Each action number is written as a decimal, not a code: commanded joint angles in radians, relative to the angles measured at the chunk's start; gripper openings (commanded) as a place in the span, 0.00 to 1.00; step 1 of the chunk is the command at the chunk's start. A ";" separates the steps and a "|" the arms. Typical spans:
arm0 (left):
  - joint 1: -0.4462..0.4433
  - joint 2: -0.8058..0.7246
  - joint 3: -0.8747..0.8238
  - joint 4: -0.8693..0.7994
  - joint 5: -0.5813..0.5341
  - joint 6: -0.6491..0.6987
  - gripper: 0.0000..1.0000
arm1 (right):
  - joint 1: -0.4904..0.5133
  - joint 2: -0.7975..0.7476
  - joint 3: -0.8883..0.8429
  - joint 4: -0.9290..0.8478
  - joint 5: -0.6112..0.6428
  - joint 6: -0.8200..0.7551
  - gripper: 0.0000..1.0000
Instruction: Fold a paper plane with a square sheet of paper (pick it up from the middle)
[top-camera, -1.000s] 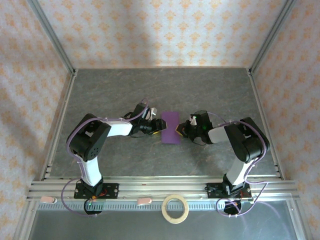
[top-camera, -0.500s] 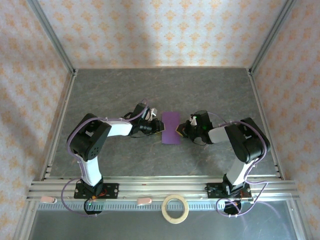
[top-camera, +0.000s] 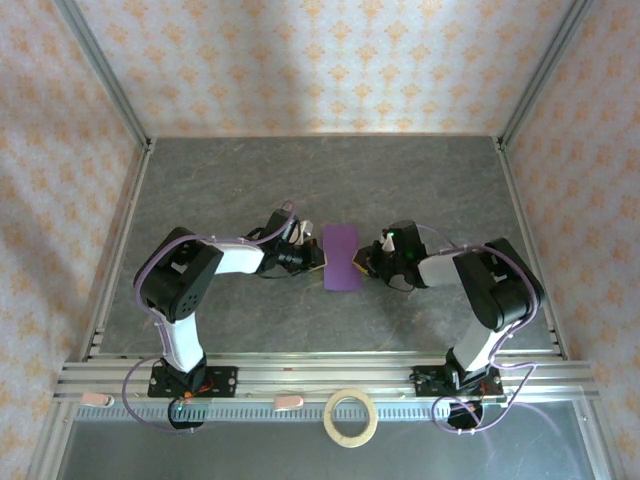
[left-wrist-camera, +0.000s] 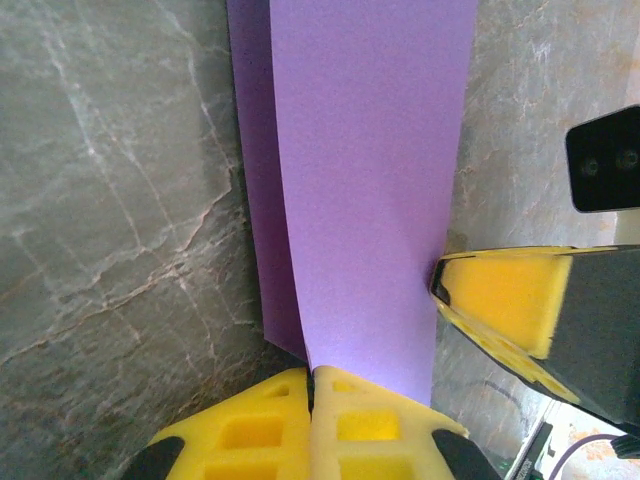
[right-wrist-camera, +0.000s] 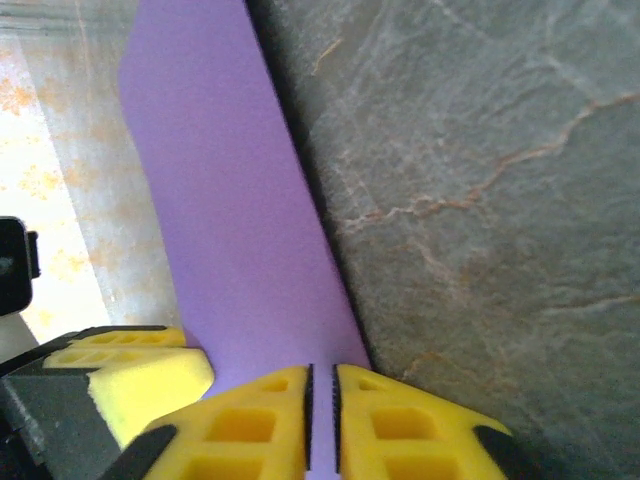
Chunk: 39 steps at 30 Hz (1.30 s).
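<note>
I see the thin purple paper sheet (top-camera: 342, 256) lying folded narrow at mid grey stone tabletop (top-camera: 250, 180). My left tool (left-wrist-camera: 312, 388) pinches its left long edge and my right tool (right-wrist-camera: 322, 395) is opening at the right. Broad tabletop surrounds it.

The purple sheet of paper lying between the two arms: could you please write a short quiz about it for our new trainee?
1. True or false: the tape ring lies on the purple sheet.
2. The left gripper is: A) open above the sheet; B) shut on the sheet's edge; C) holding the tape ring.
3. Which gripper is opening at the opposite edge of the sheet?
Key: 1 false, the ring sits at the near edge, apart from the sheet; 2 B; 3 the right gripper.
</note>
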 joint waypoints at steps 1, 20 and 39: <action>-0.001 -0.045 -0.011 0.029 0.016 -0.013 0.02 | -0.004 -0.048 0.001 -0.040 0.021 -0.028 0.21; 0.015 -0.089 0.031 -0.010 0.056 -0.032 0.02 | 0.248 -0.379 0.029 -0.346 0.549 -0.542 0.34; 0.023 -0.085 0.032 -0.008 0.068 -0.035 0.02 | 0.749 -0.280 -0.016 -0.178 1.202 -0.882 0.51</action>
